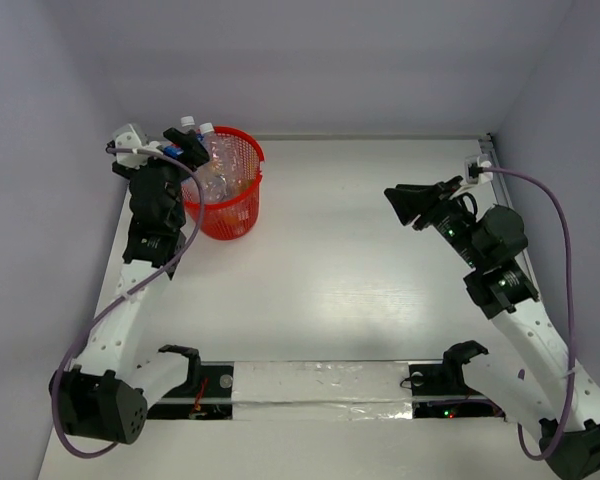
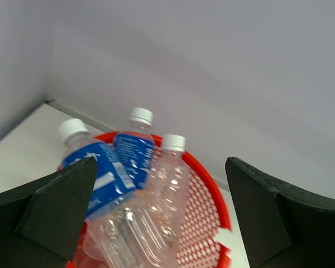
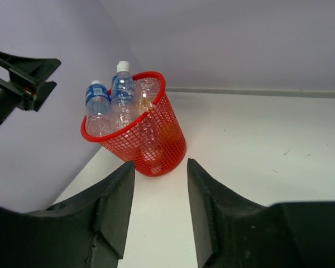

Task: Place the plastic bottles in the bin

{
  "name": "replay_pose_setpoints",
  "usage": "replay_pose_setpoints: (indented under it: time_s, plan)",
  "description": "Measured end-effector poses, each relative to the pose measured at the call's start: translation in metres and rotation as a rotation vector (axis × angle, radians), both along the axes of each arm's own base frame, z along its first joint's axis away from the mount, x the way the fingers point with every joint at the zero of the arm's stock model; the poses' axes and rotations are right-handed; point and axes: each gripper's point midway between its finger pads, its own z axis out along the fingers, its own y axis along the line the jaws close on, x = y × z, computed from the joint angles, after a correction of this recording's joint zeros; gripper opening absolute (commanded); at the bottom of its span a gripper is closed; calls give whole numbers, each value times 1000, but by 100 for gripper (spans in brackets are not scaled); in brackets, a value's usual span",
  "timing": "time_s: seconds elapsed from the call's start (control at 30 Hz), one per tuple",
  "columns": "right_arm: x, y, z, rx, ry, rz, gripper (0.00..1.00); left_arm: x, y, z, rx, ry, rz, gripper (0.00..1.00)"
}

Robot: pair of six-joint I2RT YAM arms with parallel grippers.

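The red mesh bin stands at the table's far left. Several plastic bottles stick out of it with white caps up; two have blue labels, one is clear. An orange bottle shows through the mesh low down. My left gripper hovers at the bin's left rim, open wide and empty, with the bottles seen between its fingers. My right gripper is open and empty at mid right, well away from the bin, which it faces.
Walls close the table in at the back and on both sides. A taped strip runs along the near edge between the arm bases. The right arm's cable loops beside the right wall.
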Motion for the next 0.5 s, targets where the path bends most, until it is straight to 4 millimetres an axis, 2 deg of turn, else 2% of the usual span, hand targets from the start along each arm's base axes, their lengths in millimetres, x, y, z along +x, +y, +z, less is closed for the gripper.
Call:
replay_pose_setpoints:
  time_s: [0.03, 0.1, 0.13, 0.23, 0.37, 0.5]
  plan:
    - [-2, 0, 1, 3, 2, 4, 66, -3, -5, 1, -9, 9, -31, 99]
    - [-7, -1, 6, 8, -1, 8, 85, -11, -16, 9, -28, 18, -98, 99]
    - [-11, -3, 10, 9, -10, 8, 99, -17, -22, 17, -36, 13, -140, 99]
    - [-28, -12, 29, 20, -56, -6, 100, -41, -37, 43, -50, -31, -244, 99]
    - [-58, -35, 65, 62, -152, -66, 100, -91, -48, 71, -51, -123, -352, 99]
    - [-87, -60, 94, 116, -245, -144, 100, -135, -53, 69, -46, -183, -421, 99]
